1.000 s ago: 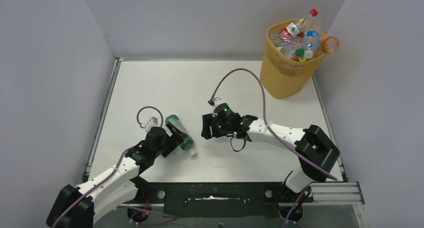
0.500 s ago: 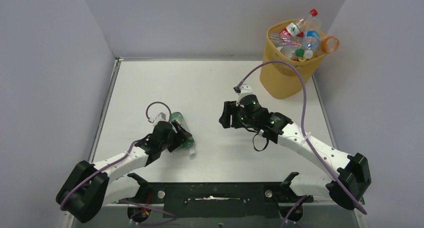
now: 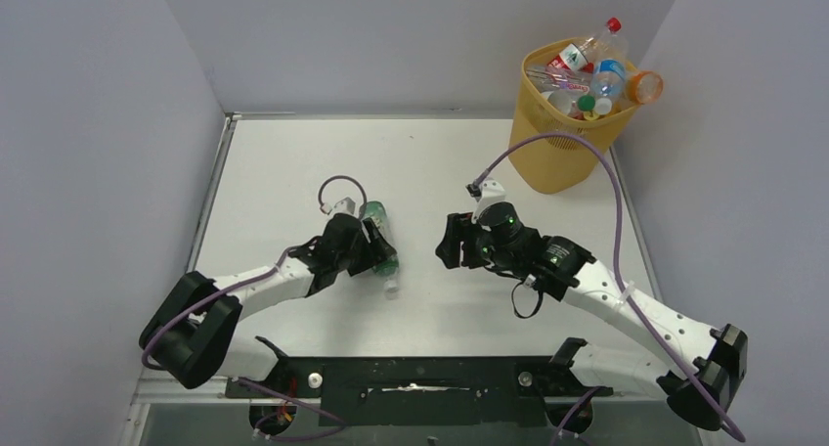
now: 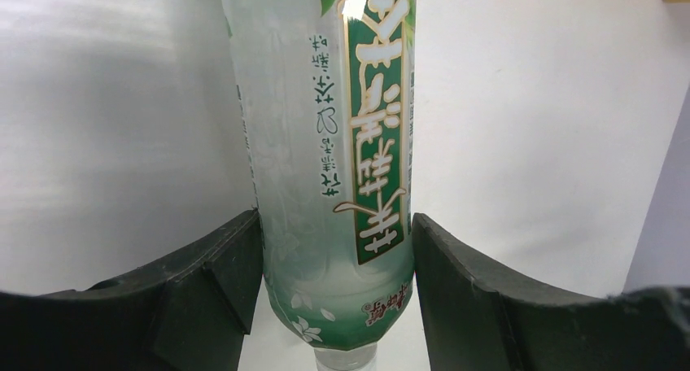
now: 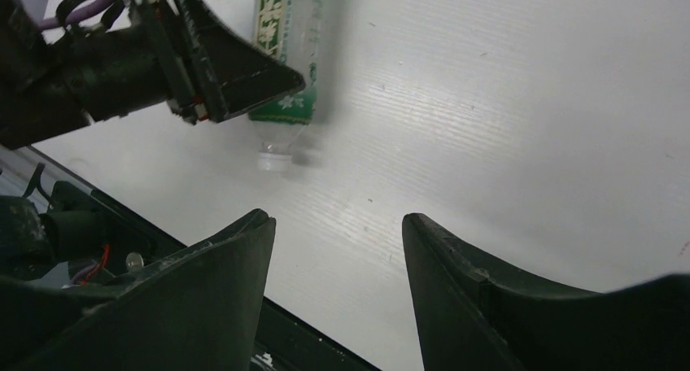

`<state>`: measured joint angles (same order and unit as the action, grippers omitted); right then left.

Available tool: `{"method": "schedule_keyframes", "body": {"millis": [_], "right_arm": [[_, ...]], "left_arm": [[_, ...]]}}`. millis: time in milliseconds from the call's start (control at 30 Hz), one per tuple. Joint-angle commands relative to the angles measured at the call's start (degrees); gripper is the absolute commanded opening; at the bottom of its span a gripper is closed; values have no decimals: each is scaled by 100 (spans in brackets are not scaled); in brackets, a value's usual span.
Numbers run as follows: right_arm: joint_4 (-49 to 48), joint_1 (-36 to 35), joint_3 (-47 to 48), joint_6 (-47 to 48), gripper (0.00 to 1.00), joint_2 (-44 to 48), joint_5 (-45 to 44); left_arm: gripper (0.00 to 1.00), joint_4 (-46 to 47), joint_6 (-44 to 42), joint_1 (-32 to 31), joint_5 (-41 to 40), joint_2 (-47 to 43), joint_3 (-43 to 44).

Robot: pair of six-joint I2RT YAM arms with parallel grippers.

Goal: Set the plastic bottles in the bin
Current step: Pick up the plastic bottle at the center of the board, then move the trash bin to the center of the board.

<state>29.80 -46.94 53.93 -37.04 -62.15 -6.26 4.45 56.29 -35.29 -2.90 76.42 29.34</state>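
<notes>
White ribbed rectangular tabletop (image 3: 293, 172), evenly lit, soft sheen. Plain pale grey walls (image 3: 391, 35) behind it and on both sides. Silver metal rail (image 3: 202, 221) along its left edge; black metal plate (image 3: 459, 373) at near edge.

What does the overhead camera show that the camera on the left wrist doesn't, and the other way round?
Only the overhead view: the yellow bin heaped with bottles, and the right gripper, open and empty. Only the left wrist view: the fingers pressed against the sides of the green-labelled bottle, and its printed lettering up close. Both: that bottle, the left gripper closed on it, and the white table.
</notes>
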Motion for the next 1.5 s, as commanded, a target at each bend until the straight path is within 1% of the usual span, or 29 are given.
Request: {"method": "schedule_keyframes", "body": {"millis": [0, 67, 133, 233, 300, 400, 500, 567, 667, 1000, 1200, 1467], "right_arm": [[376, -270, 307, -186, 60, 515, -518], [568, -218, 458, -198, 61, 605, -909], [679, 92, 806, 69, 61, 546, -1148], [779, 903, 1601, 658, 61, 181, -1271], [763, 1641, 2185, 1069, 60, -175, -1089], [671, 2793, 3132, 1501, 53, -774, -426], [737, 3410, 4123, 1743, 50, -1472, -38], [800, 3587, 4753, 1923, 49, -1910, 156], [841, 3671, 5267, 2187, 49, -2403, 298], [772, 4096, 5998, 2688, 51, -3165, 257], [779, 4300, 6129, 2870, 51, -3508, 623], [663, 4316, 6067, 3027, 50, -3732, 919]], "left_arm": [[37, 108, -606, -118, 110, 422, 1228], [36, 39, -701, -147, 125, 643, 1629], [36, 36, -733, -191, 120, 808, 1795], [36, 148, -702, -286, 149, 931, 1802], [36, 218, -662, -346, 171, 965, 1716], [35, 344, -591, -410, 216, 891, 1493], [35, 368, -583, -418, 244, 761, 1261], [35, 330, -592, -413, 263, 654, 1163], [35, 225, -633, -409, 269, 500, 1107], [35, 176, -707, -392, 287, 391, 1099], [35, 199, -699, -396, 294, 421, 1095], [35, 156, -719, -391, 266, 486, 1150]]}}
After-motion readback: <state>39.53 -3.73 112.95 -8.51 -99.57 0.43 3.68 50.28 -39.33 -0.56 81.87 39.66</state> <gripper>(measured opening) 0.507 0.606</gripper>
